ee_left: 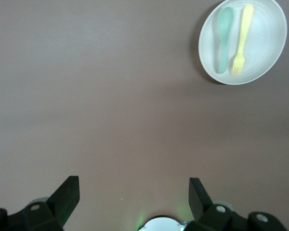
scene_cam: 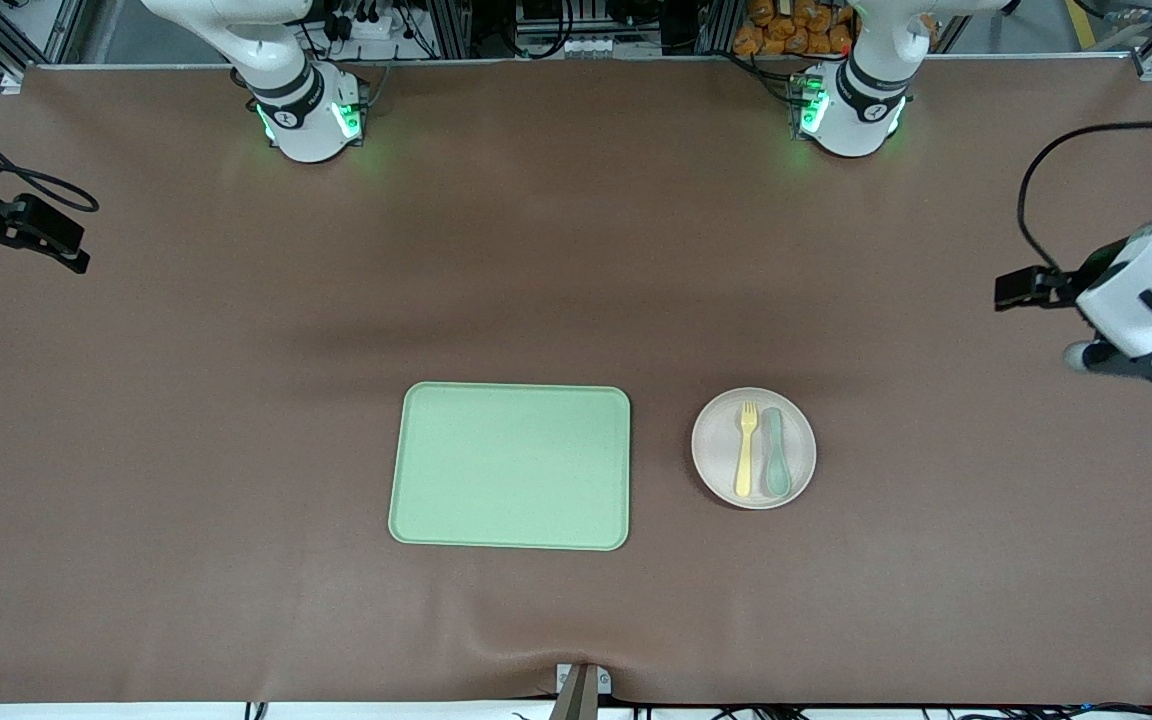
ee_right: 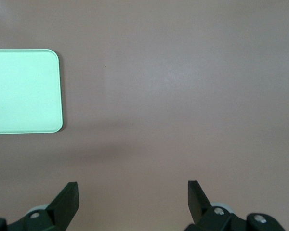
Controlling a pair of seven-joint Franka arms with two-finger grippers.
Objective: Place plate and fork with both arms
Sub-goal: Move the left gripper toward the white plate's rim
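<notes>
The pale beige-pink plate [scene_cam: 715, 452] rests on the brown table beside the green tray, toward the left arm's end. On it lie the yellow fork [scene_cam: 745, 452] and a grey-green spoon [scene_cam: 776, 458], side by side. The left wrist view shows the plate [ee_left: 267, 45] with the fork [ee_left: 243, 38] well away from my left gripper [ee_left: 133, 185], which hangs open and empty over bare table. My left arm's hand [scene_cam: 1141, 300] is at the table's end, apart from the plate. My right gripper [ee_right: 133, 190] is open and empty over bare table, off the tray's corner.
The rectangular light green tray [scene_cam: 509, 466] lies flat mid-table, also seen as a tray corner [ee_right: 24, 91] in the right wrist view. The spoon [ee_left: 224, 38] shares the plate with the fork. A black cable [scene_cam: 1036, 180] loops above the table by the left arm's hand.
</notes>
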